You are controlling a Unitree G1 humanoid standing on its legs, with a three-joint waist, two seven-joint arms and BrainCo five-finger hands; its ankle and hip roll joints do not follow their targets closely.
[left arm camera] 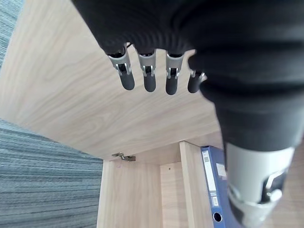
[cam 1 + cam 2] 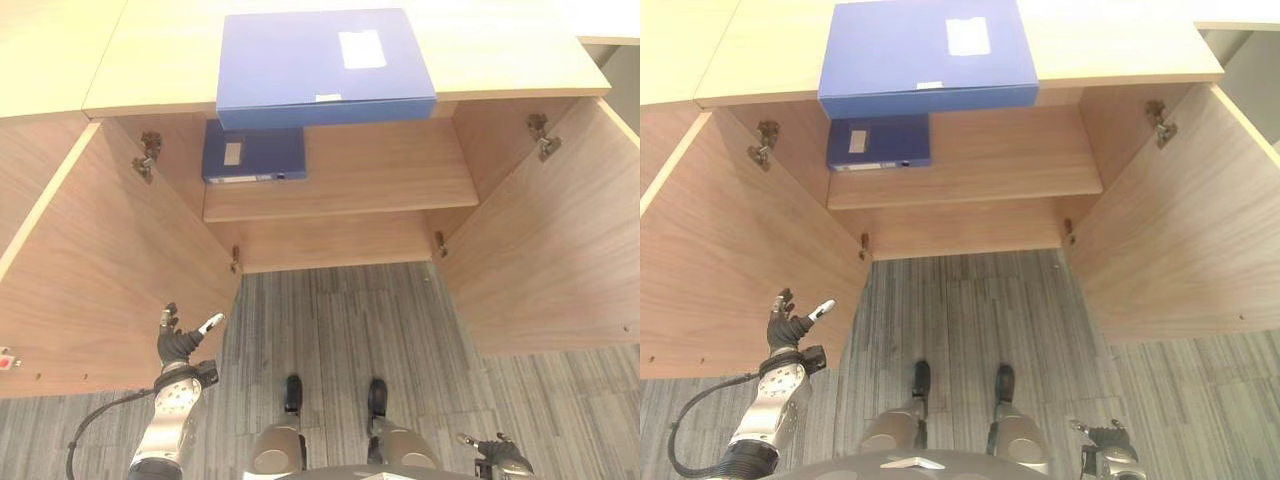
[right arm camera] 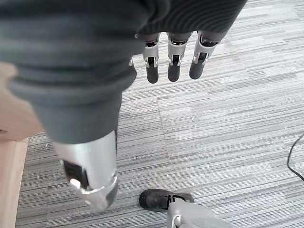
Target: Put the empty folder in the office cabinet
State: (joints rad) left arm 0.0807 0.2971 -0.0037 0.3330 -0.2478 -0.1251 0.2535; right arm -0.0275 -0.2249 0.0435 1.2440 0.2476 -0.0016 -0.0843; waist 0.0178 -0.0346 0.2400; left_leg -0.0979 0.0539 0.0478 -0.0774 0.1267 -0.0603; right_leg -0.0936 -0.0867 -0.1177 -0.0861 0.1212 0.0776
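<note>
Even indoor light; cabinet top [image 2: 500,50] glares pale, shelf [image 2: 340,170] beneath shaded. Wrist views: dark covers blurred up close.

Matt wood-grain cabinet [image 2: 330,190], ribbed carpet [image 2: 340,330]

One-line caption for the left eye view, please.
Open cabinet: one blue folder lies on top, another blue binder on the shelf; open left hand by the left door.

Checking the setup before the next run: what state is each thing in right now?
Cabinet doors: both swung open.
Blue folder on top: lying flat on the cabinet top, front edge overhanging.
Blue folder inside: lying on the shelf, at its left end.
Left hand: open, holding nothing.
Right hand: open, holding nothing, over the carpet.
</note>
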